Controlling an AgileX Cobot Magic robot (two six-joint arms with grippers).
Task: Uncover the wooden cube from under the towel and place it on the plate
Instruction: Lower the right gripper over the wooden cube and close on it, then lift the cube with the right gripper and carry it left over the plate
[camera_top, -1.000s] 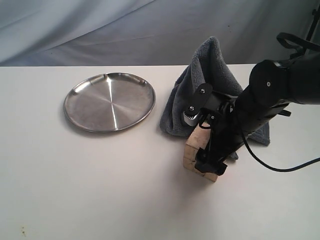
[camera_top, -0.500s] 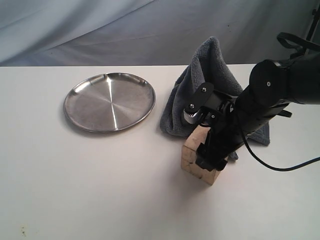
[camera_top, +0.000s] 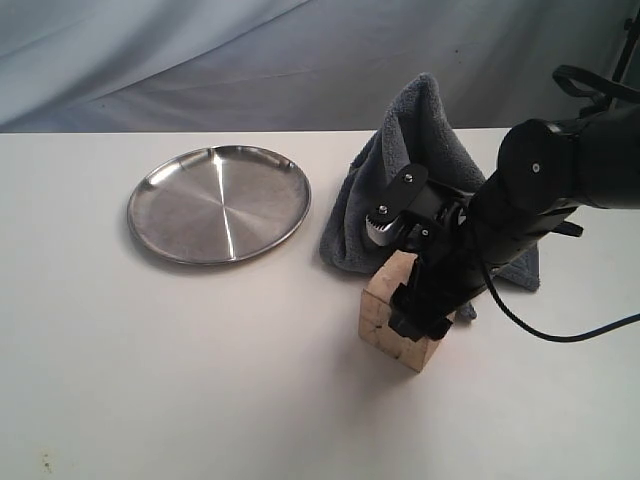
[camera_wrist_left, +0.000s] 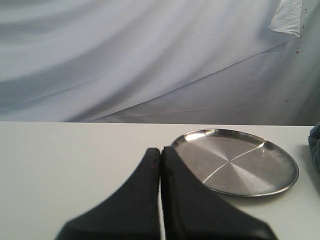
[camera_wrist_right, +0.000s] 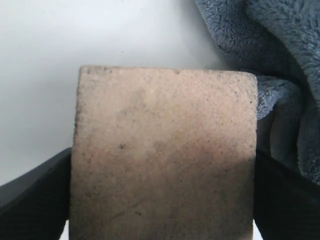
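**Exterior view: right claw (camera_top: 412, 312) clamped on the cube (camera_top: 385, 305)**

The cube lies uncovered on the white surface (camera_top: 200, 390), right of centre and toward the near side. It sits tilted, with one corner pointing at the near edge. Whether its base rests fully on the surface cannot be told. The right arm reaches in from the right, and its claw comes down over the cube.

In the right wrist view, a dark finger (camera_wrist_right: 35, 195) presses flat against each of two opposite sides of the cube, with no gap showing.

The towel (camera_top: 420, 140) is bunched into an upright peak just beyond the cube, on its far side. Its folds lie close beside the cube and the claw.

The plate (camera_top: 219, 204) lies flat to the left, bare and well apart from both cube and towel.

In the left wrist view, the left claw (camera_wrist_left: 160, 165) has its fingers pressed together with nothing between them. It hangs over the surface, high up and well back from the plate.
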